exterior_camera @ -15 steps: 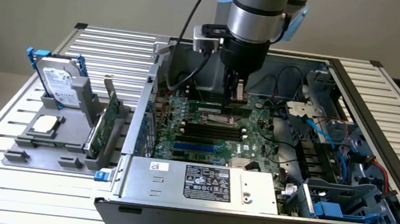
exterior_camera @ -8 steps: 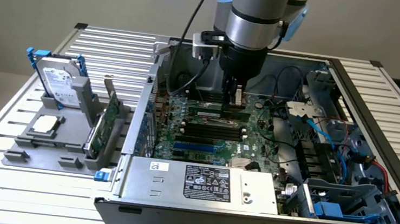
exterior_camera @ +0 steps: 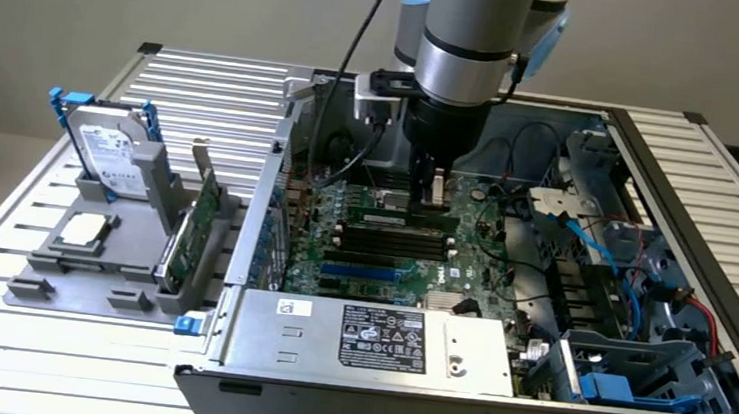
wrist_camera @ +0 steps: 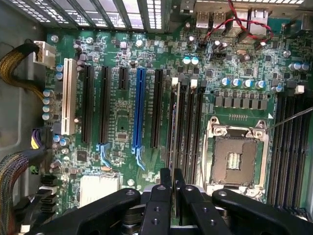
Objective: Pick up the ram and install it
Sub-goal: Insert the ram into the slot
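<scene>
The hand [exterior_camera: 438,185] reaches down into the open computer case [exterior_camera: 692,195], its fingers [wrist_camera: 165,182] drawn narrow. They look pinched on the ram [wrist_camera: 171,127], which the wrist view shows edge-on as a thin strip running out from between them. From the exterior view the ram [exterior_camera: 394,201] appears as a short green strip just under the hand, at the bank of black memory slots [exterior_camera: 394,237] on the motherboard [wrist_camera: 122,122]. I cannot tell whether it is seated. The stick should be light, stiff and fragile, best held by its flat faces near the top edge, clear of the contacts. The broader expansion card [exterior_camera: 200,222] stands well apart on the worktop [exterior_camera: 207,82].
</scene>
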